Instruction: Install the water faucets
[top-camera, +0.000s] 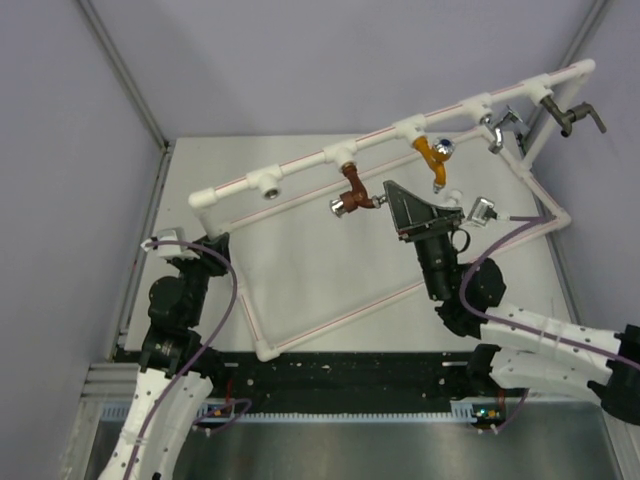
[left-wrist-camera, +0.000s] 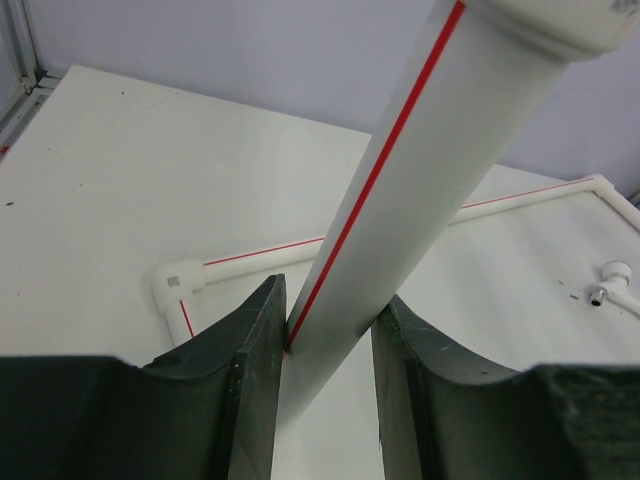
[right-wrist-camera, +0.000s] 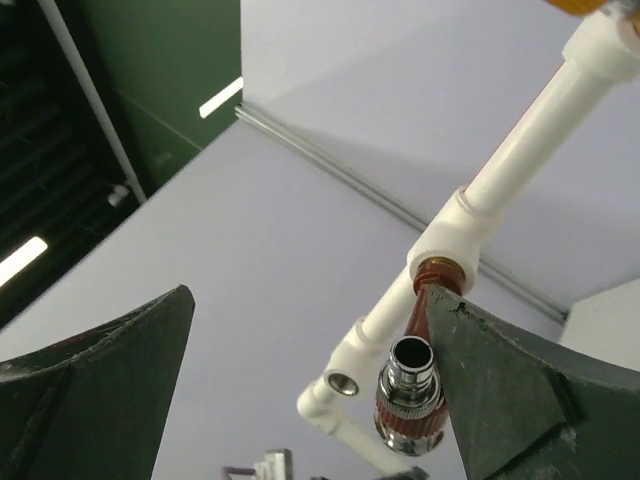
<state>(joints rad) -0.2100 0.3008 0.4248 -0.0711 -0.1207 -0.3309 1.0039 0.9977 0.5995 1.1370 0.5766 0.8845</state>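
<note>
1 reddish-brown faucet (top-camera: 352, 192) hangs seated in a tee of the white pipe frame (left-wrist-camera: 420, 170). Its silver tip sits just beside 1 finger of the right gripper (right-wrist-camera: 312, 295), whose jaws stand wide. It looks rigid, smooth and probably slippery, so grip the ribbed collar squarely. The left gripper (left-wrist-camera: 330, 292) clamps a frame pipe.

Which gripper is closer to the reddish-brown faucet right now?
Right. The right gripper is open, one finger beside the reddish-brown faucet; the left gripper clamps the white pipe frame at its left end, well away.
</note>
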